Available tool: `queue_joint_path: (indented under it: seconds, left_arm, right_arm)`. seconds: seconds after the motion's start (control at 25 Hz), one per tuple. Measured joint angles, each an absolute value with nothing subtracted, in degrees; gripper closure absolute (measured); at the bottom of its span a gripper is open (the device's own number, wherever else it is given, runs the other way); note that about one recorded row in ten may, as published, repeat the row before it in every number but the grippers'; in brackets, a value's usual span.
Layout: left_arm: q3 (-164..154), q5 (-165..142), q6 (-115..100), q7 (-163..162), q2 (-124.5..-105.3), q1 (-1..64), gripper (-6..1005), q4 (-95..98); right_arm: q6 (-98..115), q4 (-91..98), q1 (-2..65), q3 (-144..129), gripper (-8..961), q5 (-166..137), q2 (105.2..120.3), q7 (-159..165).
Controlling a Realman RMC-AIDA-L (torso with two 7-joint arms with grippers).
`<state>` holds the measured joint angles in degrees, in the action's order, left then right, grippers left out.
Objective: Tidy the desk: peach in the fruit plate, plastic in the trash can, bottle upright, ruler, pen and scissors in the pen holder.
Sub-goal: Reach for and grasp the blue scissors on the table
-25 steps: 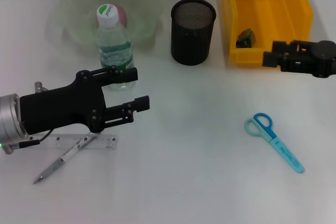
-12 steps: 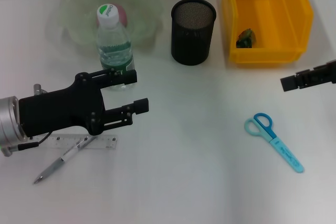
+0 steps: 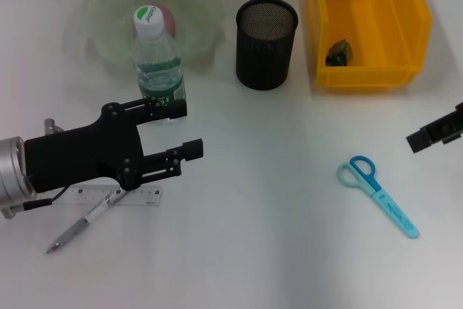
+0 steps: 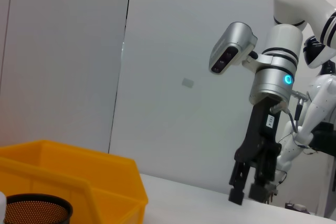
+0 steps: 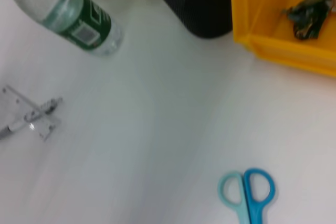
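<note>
The pink peach lies in the green fruit plate, behind the cap of the upright bottle. A crumpled piece of plastic sits inside the yellow trash can. The black mesh pen holder stands between plate and bin. Near the left front, the clear ruler and the pen lie partly under my left arm. My left gripper is open well above the table, holding nothing. The blue scissors lie at the right. My right gripper is at the right edge, open and empty.
The right wrist view looks down on the bottle, the pen holder, the trash can and the scissors' handles. The left wrist view shows the right arm hanging above the table.
My right gripper has pulled back from the trash can toward the right edge, nearer the scissors. My left gripper has drifted slightly to the front and stays open.
</note>
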<state>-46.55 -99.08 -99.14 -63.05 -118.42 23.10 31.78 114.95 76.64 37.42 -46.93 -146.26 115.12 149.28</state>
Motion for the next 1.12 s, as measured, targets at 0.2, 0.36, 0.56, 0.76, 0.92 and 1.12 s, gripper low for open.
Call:
queue_joint_path:
  seconds: [0.2, 0.36, 0.56, 0.76, 0.92, 1.12]
  left_arm:
    - [-46.48, -99.07, -98.92, -62.99, -118.42, 22.96, 316, 31.71]
    - [-46.49, -99.05, -98.76, -62.35, -118.40, 22.88, 316, 31.60]
    - [-46.64, -99.04, -98.68, -62.21, -118.38, 22.93, 316, 31.55]
    - [-46.53, -99.04, -98.61, -62.21, -118.41, 22.89, 316, 31.48]
    - [-46.49, -99.04, -98.60, -61.32, -118.44, 22.56, 316, 31.25]
    - [-46.77, -99.05, -98.61, -60.82, -118.55, 22.21, 316, 31.18]
  right_arm:
    - [114.58, 76.11, 37.21, -49.10, 204, -147.84, 115.55, 150.09]
    - [114.62, 76.03, 37.09, -49.98, 205, -150.77, 115.99, 150.10]
    - [114.57, 75.96, 37.15, -53.47, 205, -153.74, 116.79, 150.50]
    - [112.77, 75.45, 38.53, -55.85, 205, -158.80, 118.69, 150.57]
    - [109.56, 71.57, 40.56, -59.56, 205, -160.21, 119.15, 151.35]
    - [107.79, 69.78, 42.12, -62.48, 206, -160.00, 119.34, 152.42]
